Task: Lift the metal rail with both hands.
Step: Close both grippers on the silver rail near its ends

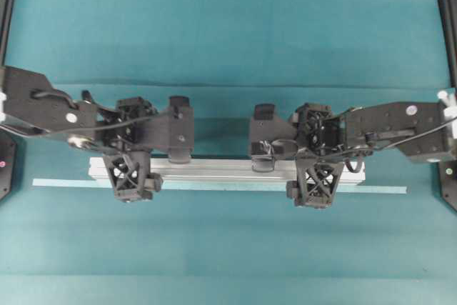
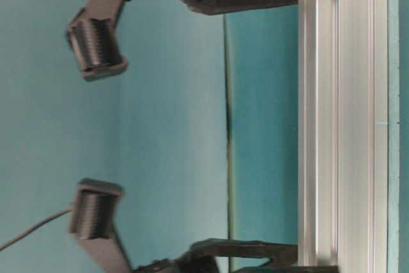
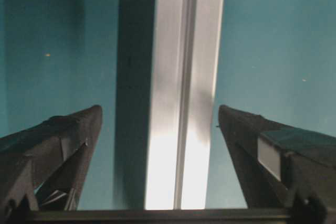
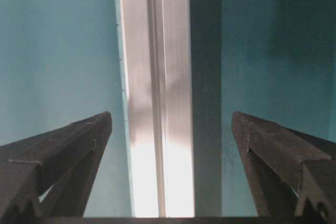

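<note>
Grooved silver metal rail (image 1: 221, 169) lies on smooth teal table (image 1: 228, 48)

No legible text, label, brand, number or sign anywhere in view.

The table (image 1: 228, 33) is covered in teal. 1 rail (image 1: 214, 170) and 1 tape strip (image 1: 64, 183) are laid on it.

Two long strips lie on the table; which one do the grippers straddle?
The metal rail: the thick, grooved silver bar. The thinner, longer teal tape strip lies flat beside it.
</note>
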`<state>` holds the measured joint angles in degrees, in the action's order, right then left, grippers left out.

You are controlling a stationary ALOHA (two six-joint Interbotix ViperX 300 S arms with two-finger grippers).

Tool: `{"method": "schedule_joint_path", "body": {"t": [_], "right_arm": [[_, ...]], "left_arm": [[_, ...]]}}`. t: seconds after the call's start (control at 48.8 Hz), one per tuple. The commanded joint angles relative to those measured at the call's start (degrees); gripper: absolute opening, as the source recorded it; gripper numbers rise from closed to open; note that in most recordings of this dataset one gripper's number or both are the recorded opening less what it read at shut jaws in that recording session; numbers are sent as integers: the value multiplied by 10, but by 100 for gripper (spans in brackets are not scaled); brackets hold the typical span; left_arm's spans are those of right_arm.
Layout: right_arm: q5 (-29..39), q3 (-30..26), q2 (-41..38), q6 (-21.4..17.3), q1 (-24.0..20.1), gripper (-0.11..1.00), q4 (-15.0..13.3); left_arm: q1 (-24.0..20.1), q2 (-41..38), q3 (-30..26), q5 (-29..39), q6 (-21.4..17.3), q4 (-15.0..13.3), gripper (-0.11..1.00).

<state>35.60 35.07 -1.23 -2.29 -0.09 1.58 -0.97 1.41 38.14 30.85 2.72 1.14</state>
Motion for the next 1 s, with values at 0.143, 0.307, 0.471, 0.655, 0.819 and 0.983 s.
{"method": "schedule_joint_path", "body": {"t": [0.143, 0.307, 0.471, 0.655, 0.819, 0.983], "right_arm": [[-40, 13, -29, 4, 0, 96, -1], [-62, 25, -41, 4, 0, 96, -1], [-70, 26, -46, 2, 0, 96, -1], [-77, 26, -47, -2, 0, 96, 0], [-76, 26, -46, -13, 2, 92, 0], [-73, 27, -46, -13, 4, 58, 1]], "left_arm": [[2, -31, -1, -38, 2, 1, 99], [3, -52, 2, -50, 1, 1, 99], [4, -57, 2, -57, 1, 1, 99], [4, -57, 3, -58, -2, 1, 98], [9, -56, 4, -62, -9, 1, 86], [14, -54, 12, -73, -15, 1, 42]]}}
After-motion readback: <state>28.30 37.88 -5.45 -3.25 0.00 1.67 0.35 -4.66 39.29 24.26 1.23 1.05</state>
